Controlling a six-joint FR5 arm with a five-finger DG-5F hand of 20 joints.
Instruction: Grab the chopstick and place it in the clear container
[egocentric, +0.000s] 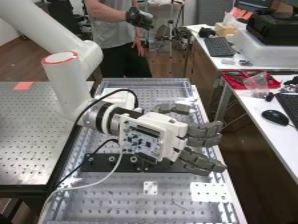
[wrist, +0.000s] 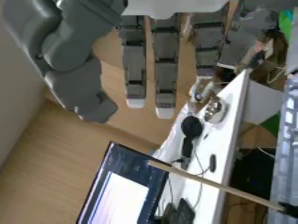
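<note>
One robot hand (egocentric: 170, 125) over the desk (egocentric: 120, 200), fingers pretty much straight and spread, so it's open, with nothing in its grasp. In the high view the fingertips poke out past the desk's long edge. The wooden chopstick (wrist: 219, 186) is clear of the fingers in the wrist view: one end meets a small black piece (wrist: 289, 209) by the desk, and the rest sticks out away from the desk. Can't tell what that black bit is. There's also a dark bar (egocentric: 100, 162) lying across the desk, under the arm.
</note>
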